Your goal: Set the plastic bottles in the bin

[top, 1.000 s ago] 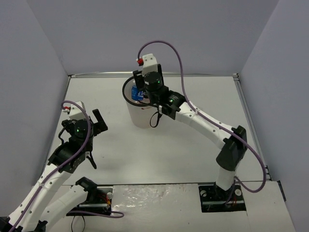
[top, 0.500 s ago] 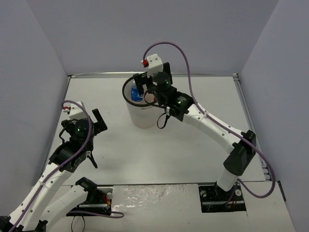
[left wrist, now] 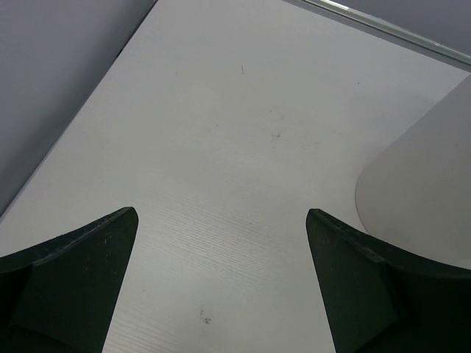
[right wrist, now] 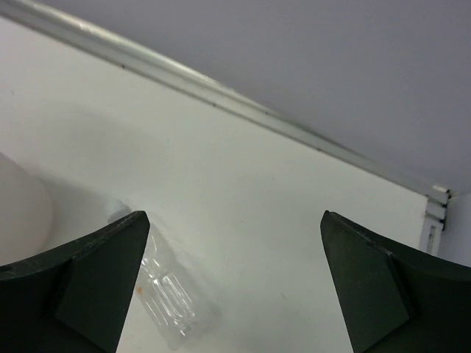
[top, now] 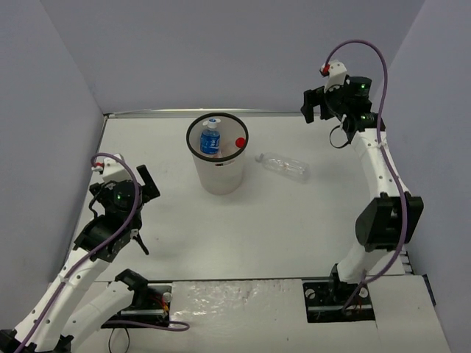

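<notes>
White table (top: pixel 294 220), grey walls (top: pixel 221 51) on three sides, metal strip (top: pixel 294 112) along the far edge. Toward the back stood the bin (top: pixel 218 179). Inside it a blue-labelled bottle (top: pixel 210 140) was upright, and a red cap (top: pixel 240 142) showed by the right rim. One clear bottle (top: pixel 283 167) lay on its side on the table near the bin's right, outside it. Label text was too small to read. Raised by the bin's left, the left gripper (left wrist: pixel 221 220) was spread wide, empty. Raised at the far right, the right gripper (right wrist: pixel 234 220) was also spread wide, empty.
</notes>
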`<state>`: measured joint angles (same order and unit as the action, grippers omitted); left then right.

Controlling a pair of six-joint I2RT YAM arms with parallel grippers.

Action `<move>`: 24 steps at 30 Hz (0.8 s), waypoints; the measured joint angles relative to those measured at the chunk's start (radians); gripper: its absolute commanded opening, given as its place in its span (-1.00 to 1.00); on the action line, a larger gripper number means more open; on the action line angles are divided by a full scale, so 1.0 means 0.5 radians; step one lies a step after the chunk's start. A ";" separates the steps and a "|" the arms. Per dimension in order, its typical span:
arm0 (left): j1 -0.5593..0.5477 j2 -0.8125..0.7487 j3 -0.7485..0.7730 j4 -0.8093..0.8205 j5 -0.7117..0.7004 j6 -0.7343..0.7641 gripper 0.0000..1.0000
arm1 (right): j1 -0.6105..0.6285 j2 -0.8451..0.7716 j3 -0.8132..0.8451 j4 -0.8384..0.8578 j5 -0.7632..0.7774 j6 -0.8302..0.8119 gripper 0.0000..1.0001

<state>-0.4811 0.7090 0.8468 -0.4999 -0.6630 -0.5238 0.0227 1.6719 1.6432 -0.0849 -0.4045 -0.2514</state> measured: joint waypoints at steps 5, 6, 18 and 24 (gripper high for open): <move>0.001 0.010 -0.002 0.001 -0.017 0.001 0.94 | -0.134 0.431 0.125 -0.253 -0.260 -0.228 1.00; 0.004 0.028 -0.002 0.001 -0.022 0.001 0.94 | -0.133 0.518 0.170 -0.322 -0.295 -0.266 1.00; 0.336 0.297 -0.002 0.001 0.136 -0.024 0.94 | 0.243 1.039 0.428 -0.596 -0.298 -0.531 1.00; 0.805 0.349 -0.017 0.061 0.628 -0.029 0.94 | 0.377 1.180 0.515 -0.614 -0.235 -0.550 1.00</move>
<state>-0.0787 0.8835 0.8381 -0.4695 -0.3489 -0.5383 0.2111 2.2621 1.9008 -0.3922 -0.5219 -0.5262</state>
